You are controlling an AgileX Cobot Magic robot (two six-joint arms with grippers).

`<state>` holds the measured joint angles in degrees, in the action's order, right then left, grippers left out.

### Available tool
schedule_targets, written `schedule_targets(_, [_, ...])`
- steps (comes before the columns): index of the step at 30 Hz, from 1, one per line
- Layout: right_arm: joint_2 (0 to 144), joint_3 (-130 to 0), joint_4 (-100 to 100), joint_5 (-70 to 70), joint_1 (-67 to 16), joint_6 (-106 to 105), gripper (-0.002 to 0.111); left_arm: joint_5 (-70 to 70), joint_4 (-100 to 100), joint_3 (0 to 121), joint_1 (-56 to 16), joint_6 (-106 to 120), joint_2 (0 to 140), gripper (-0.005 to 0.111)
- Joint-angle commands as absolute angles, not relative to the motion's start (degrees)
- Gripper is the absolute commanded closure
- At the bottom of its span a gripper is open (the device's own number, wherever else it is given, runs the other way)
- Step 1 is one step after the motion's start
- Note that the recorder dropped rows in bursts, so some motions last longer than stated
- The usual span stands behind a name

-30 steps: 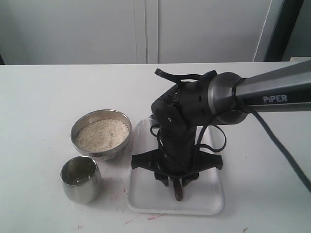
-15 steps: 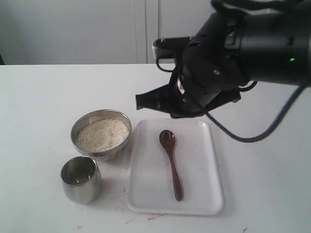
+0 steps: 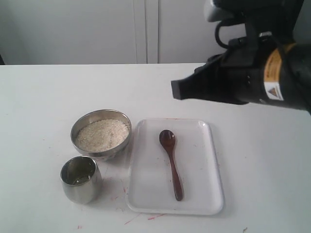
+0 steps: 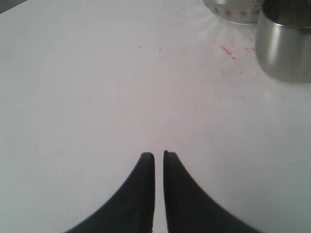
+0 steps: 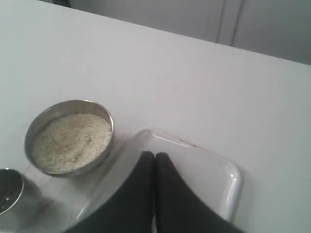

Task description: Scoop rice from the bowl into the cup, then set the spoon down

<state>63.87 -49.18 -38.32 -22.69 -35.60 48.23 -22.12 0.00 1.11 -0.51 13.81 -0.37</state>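
Observation:
The dark wooden spoon (image 3: 171,162) lies flat on the white tray (image 3: 209,160), head toward the back, with nothing gripping it. Left of the tray stands the steel bowl (image 3: 101,116), filled with white rice (image 3: 102,134). The steel cup (image 3: 81,178) stands in front of the bowl. My right arm (image 3: 243,73) hangs high at the upper right, well above the tray. My right gripper (image 5: 155,154) is shut and empty over the tray (image 5: 233,184); its fingers hide the spoon only in the right wrist view. My left gripper (image 4: 158,154) is slightly open over bare table, with the cup (image 4: 284,43) some way off.
The white table (image 3: 58,92) carries faint red marks near the cup and the tray's front edge. Pale cabinet doors (image 3: 146,29) stand behind the table. The bowl's edge (image 4: 233,9) just shows in the left wrist view.
My right arm has risen from low over the tray, up and to the right. The spoon, earlier at its fingers, now lies uncovered on the tray.

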Motion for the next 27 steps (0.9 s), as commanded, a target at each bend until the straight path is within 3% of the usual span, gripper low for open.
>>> schedule_targets(1, [56.71,-40.1,-42.59,-12.1,-35.33,47.53,0.108,-24.88,-0.32,0.58,-0.74,13.47,0.0,0.092])
schedule_targets(11, [38.26,-24.05,-45.21,3.0,-35.33,47.53,0.108,-24.88,-0.32,0.58,-0.74,13.47,0.0,0.092])
schedule_targets(27, [10.77,-7.5,-44.79,6.38,-35.33,50.46,0.108,-24.88,-0.32,0.58,-0.74,13.47,0.0,0.092])
